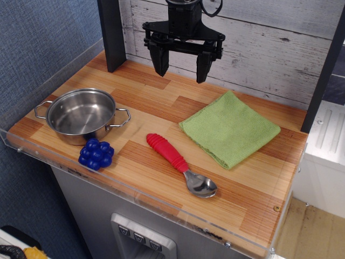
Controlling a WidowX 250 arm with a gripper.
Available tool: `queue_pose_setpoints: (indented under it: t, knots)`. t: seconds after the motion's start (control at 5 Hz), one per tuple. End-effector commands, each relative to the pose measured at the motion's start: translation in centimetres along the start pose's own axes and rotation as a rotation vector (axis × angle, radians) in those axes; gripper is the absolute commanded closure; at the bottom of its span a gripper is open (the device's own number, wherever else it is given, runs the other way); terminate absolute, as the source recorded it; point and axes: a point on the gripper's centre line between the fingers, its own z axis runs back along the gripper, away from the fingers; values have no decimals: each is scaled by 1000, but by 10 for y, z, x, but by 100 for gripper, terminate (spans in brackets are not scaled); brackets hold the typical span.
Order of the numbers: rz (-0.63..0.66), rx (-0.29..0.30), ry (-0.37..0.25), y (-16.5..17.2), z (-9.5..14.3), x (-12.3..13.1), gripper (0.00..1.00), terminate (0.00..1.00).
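- Cloth: green, folded to a rough square and lying flat on the right half of the table. It is the item nearest the gripper, with one corner pointing toward the far edge.
- Gripper: I see it hanging above the far edge of the table, left of the cloth's far corner and well clear of the surface. Its fingers are spread wide with nothing between them.
- Spoon: red ribbed handle, metal bowl pointing near-right. It lies just left of the cloth's near corner, apart from it.
- Pot: steel, two handles, empty, at the left side.
- Blue toy: a knobbly cluster touching the pot's near wall.
- Judgement on handling: flat cloth gives little to grip. I would pinch at a raised fold or corner, fingertips pressed to the wood, and keep clear of the spoon.
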Motion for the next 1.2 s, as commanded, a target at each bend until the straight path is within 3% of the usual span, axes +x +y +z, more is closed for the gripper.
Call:
queue_pose_setpoints:
  t: [0.0,0.4,0.6,1.0]
  knots:
    - [0,0,0,0,0,0,0,0]
    - [48,39,47,31,12,-28,0,0]
    - [37,40,49,49,19,-55,0,0]
    - [93,130,-1,81,17,-98,0,0]
